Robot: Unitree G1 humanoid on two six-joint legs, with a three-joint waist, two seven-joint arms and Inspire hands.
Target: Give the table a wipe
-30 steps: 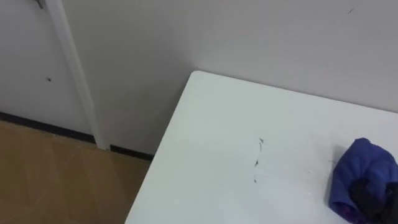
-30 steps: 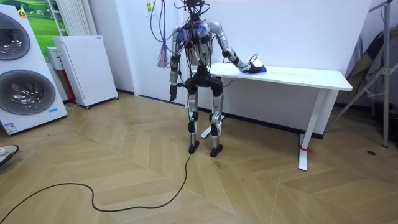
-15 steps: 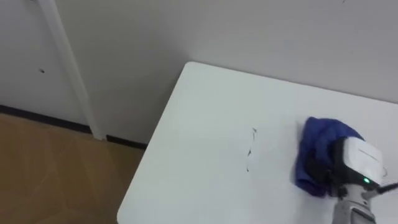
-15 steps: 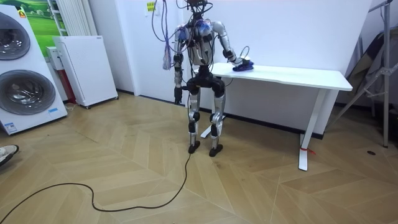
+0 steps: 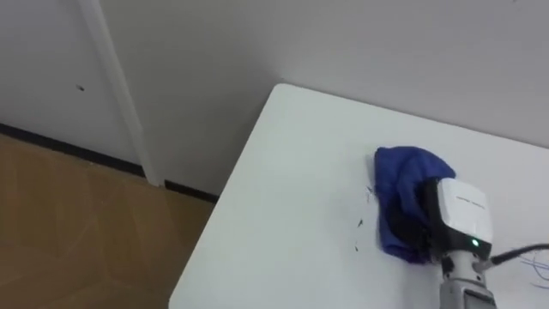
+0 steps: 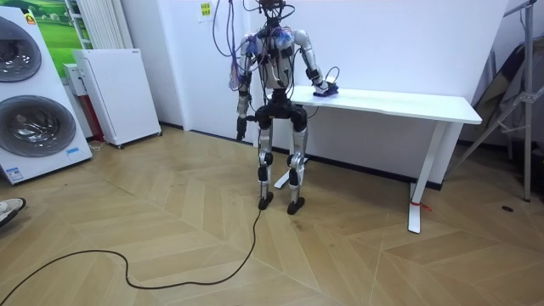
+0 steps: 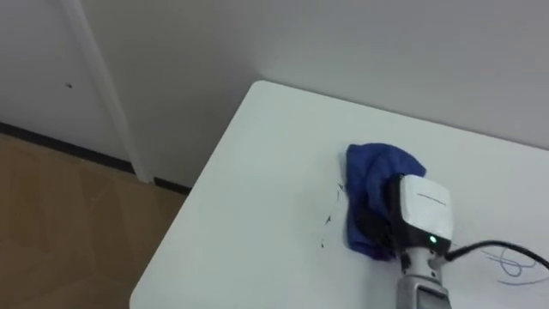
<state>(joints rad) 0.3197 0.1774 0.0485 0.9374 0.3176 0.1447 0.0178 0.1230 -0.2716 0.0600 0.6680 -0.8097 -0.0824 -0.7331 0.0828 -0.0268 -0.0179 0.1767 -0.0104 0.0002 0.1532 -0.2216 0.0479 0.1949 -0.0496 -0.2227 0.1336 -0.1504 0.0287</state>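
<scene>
Progress on the wipe: the blue cloth (image 5: 399,184) has slid toward the robot's left across the white table (image 5: 283,172). A second ago it sat well apart from the little dark scribble marks (image 5: 359,225). Now its left edge is just beside them, maybe touching the top one. The camera shifted a bit too, but the gap between cloth and marks really did close, so that's a real move.

The right hand (image 5: 427,219) comes in from the lower right and sits on top of the cloth, half buried in it. Honestly can't tell whether it's gripping the cloth or just pressing it flat. In the room view the robot stands at the table's end by the wall, and its left hand (image 6: 240,134) hangs at its side, too small to read.

My take: the stroke has only just reached the dirt. The marks are all still there, so the actual cleaning pass is still to come.
</scene>
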